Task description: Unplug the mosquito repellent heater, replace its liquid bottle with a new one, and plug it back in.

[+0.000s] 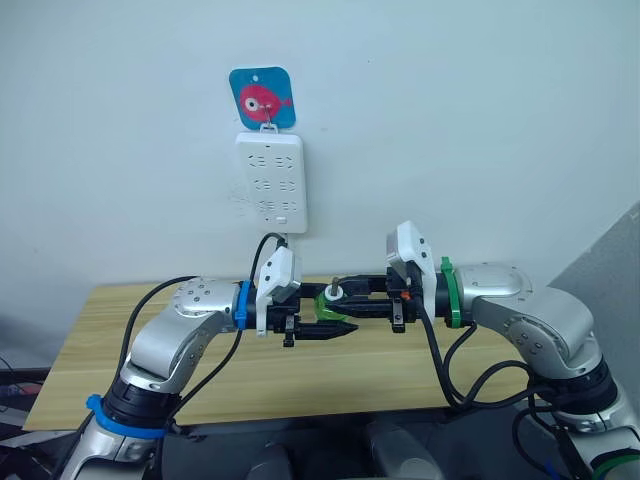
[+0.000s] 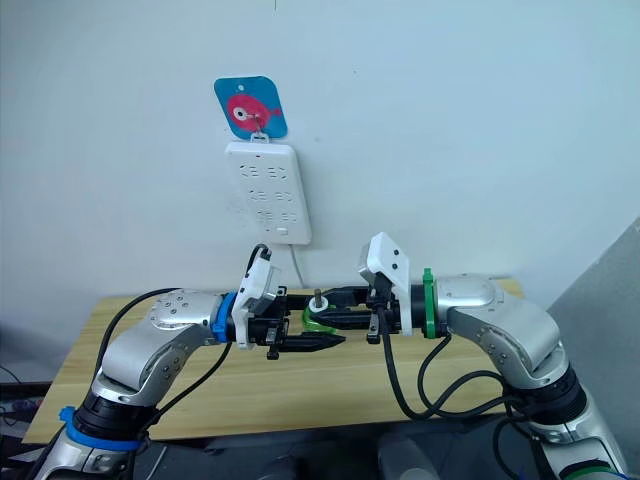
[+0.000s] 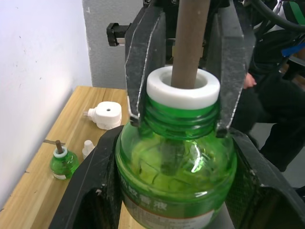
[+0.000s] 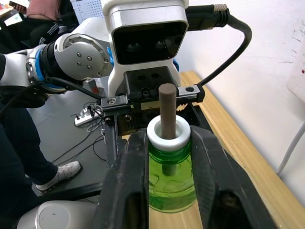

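Grippers meeting mid-air above the light wooden table (image 1: 150, 340), left gripper (image 1: 322, 328) cupping the belly of the green translucent liquid bottle (image 1: 328, 306), right gripper (image 1: 345, 290) clamped on its threaded neck below the white collar. Best kept upright, long axis vertical, brown wick up, one grip yielding before the other pulls. White rounded plastic heater (image 3: 106, 115) lying unplugged near the table's wall edge, prongs pointing sideways, second small green bottle (image 3: 63, 163) just beside.
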Available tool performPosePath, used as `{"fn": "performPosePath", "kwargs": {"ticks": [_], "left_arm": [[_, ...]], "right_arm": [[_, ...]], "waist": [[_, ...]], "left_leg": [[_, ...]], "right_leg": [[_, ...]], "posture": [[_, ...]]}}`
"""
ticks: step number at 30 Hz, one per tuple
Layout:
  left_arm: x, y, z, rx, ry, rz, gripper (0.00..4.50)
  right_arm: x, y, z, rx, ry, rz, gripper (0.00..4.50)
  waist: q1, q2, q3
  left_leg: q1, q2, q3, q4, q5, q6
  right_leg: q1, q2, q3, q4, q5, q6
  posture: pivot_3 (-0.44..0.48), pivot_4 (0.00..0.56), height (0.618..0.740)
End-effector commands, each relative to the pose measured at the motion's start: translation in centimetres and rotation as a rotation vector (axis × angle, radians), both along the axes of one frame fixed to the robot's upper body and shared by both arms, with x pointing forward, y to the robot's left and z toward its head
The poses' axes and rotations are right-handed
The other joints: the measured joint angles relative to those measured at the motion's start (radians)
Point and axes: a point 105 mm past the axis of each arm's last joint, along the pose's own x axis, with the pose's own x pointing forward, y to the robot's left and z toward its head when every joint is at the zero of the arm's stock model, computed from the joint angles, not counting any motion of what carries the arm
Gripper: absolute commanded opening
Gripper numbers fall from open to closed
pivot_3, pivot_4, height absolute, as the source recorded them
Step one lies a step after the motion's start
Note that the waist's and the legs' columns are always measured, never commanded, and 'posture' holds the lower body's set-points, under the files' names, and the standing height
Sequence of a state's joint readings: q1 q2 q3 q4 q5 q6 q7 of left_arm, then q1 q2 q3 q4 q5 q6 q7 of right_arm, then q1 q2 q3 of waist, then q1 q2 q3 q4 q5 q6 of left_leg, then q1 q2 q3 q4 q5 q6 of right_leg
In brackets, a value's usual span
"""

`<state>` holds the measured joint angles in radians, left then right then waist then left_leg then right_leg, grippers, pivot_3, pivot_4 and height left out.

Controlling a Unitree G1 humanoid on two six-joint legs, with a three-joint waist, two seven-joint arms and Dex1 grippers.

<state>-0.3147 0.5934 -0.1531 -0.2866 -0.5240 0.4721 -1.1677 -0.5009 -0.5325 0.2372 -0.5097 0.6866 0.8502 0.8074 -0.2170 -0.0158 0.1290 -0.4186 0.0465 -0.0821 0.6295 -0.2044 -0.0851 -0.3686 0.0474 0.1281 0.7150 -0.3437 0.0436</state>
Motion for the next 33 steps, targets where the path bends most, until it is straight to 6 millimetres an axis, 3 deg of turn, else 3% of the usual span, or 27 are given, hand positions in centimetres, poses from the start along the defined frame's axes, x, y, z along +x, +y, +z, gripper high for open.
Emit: {"fn": "performPosePath", "kwargs": {"ticks": [1, 5, 12, 18, 24, 33], "left_arm": [[-0.2, -0.2, 0.5, -0.011, -0.042, -0.010, 2.28], [-0.2, -0.2, 1.0, -0.060, -0.020, -0.001, 2.28], [0.7, 0.4, 0.9, -0.044, -0.045, 0.051, 4.47], [1.3, 1.1, 1.2, -0.108, 0.045, 0.146, 4.50], [2.1, 0.8, 3.6, -0.340, 0.242, 0.267, 4.50], [2.4, -0.1, 7.8, -0.585, 0.426, 0.240, 4.50]], "right_arm": [[-0.2, 0.1, 1.1, 0.018, -0.048, 0.022, 0.82], [-0.2, 0.1, 1.4, 0.031, -0.052, 0.021, 0.82], [0.3, -0.5, 2.0, 0.069, -0.042, -0.014, 0.82], [1.8, -2.2, 4.2, 0.228, 0.012, -0.160, 0.82], [3.0, -4.3, 6.4, 0.499, 0.147, -0.340, 0.82], [3.2, -5.2, 7.1, 0.749, 0.345, -0.465, 0.82]], "waist": [[-0.001, 0.000, 0.000], [-0.002, 0.000, 0.000], [-0.002, 0.000, 0.000], [-0.003, 0.000, -0.001], [-0.003, -0.003, -0.005], [-0.005, 0.000, -0.025]], "left_leg": [[0.000, 0.000, 0.000, 0.000, 0.000, 0.000], [0.000, 0.000, 0.000, 0.000, 0.000, 0.000], [0.000, 0.000, 0.000, 0.000, 0.000, 0.000], [0.000, 0.000, 0.000, 0.000, 0.000, 0.000], [0.000, 0.000, -0.001, 0.001, 0.000, 0.000], [0.000, -0.001, -0.001, 0.002, 0.000, 0.000]], "right_leg": [[0.000, 0.000, 0.000, 0.000, 0.000, 0.000], [0.000, 0.000, 0.000, 0.000, 0.000, 0.000], [0.000, 0.000, 0.000, 0.000, 0.000, 0.000], [0.000, 0.000, 0.000, 0.001, 0.000, 0.000], [0.000, 0.000, -0.001, 0.002, 0.000, 0.000], [0.001, 0.000, 0.000, 0.003, 0.000, 0.000]], "posture": [[-0.199, 0.049, 0.740], [-0.199, 0.047, 0.740], [-0.196, 0.042, 0.740], [-0.194, 0.037, 0.740], [-0.199, 0.027, 0.740], [-0.203, 0.022, 0.740]]}}
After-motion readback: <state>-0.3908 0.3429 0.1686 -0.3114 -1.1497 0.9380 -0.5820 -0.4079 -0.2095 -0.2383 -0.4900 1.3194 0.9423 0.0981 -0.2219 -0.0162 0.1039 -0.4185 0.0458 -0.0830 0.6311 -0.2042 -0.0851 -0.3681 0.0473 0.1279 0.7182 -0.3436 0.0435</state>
